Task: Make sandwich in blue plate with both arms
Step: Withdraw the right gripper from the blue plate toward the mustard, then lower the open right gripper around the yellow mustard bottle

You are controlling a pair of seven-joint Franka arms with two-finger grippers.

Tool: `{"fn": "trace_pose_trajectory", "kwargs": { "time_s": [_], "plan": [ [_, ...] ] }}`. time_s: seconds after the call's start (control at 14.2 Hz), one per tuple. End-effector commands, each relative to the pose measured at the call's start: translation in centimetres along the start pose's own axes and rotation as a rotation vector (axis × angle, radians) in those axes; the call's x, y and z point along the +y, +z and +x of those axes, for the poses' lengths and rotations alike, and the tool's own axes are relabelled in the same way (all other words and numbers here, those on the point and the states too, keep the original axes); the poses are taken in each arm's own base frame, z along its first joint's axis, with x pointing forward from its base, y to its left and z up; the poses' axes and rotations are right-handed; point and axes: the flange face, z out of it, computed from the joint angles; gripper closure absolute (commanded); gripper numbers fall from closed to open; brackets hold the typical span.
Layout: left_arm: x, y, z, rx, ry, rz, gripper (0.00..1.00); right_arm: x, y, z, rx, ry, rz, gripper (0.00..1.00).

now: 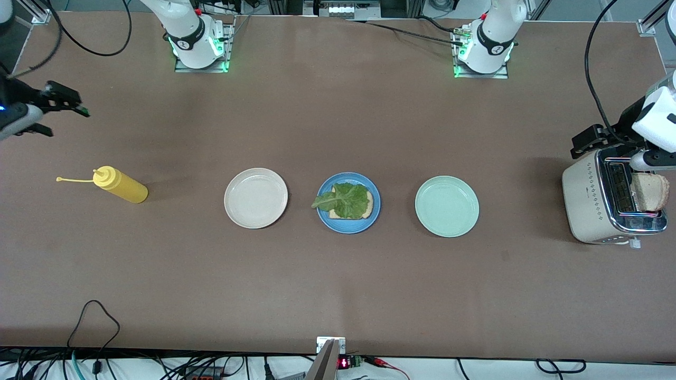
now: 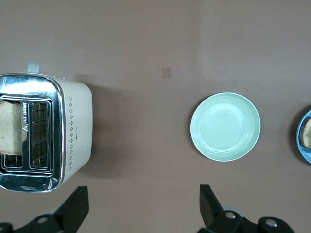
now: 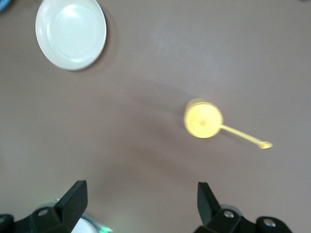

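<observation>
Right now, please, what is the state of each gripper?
Left gripper: open, holding nothing, over the table beside the toaster.
Right gripper: open, holding nothing, over the table near the yellow bottle.

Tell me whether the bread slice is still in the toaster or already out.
In. The bread slice stands in one slot of the toaster, its top sticking up; the other slot looks empty. The open left gripper hangs nearby, holding nothing.

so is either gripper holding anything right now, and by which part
Nothing is held. The left gripper is open above the table beside the toaster; the right gripper is open above the table near the mustard bottle.
</observation>
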Motion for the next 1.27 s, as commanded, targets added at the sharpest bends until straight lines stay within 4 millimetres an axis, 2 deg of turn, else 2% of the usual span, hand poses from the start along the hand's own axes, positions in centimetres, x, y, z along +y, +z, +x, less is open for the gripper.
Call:
{"fn": "trace_pose_trajectory", "kwargs": {
  "time_s": [0.0, 0.14, 0.42, 0.63, 0.84, 1.2],
  "plan": [
    [-0.1, -0.4, -0.9, 0.006, -0.009, -0.013, 0.00, 3.0, 1.6, -4.1, 0.062, -0.200, -0.040, 0.00],
    [-0.1, -0.3, -0.9, 0.000, -0.009, -0.013, 0.00, 5.4, 4.4, -6.8, 0.163, -0.309, -0.042, 0.00],
    [0.0, -0.1, -0.9, -0.009, -0.007, -0.012, 0.00, 8.1, 11.0, -10.1, 0.348, -0.474, -0.021, 0.00],
    [0.0, 0.0, -0.9, -0.011, -0.007, -0.014, 0.00, 11.0, 16.3, -12.9, 0.491, -0.564, 0.016, 0.00],
    [0.0, 0.3, -0.9, -0.018, -0.007, -0.014, 0.00, 12.5, 20.0, -14.6, 0.546, -0.591, 0.036, 0.00],
    [0.0, 0.4, -1.0, -0.022, -0.007, -0.013, 0.00, 13.7, 25.6, -15.7, 0.661, -0.629, 0.069, 0.00]
  ]
}}
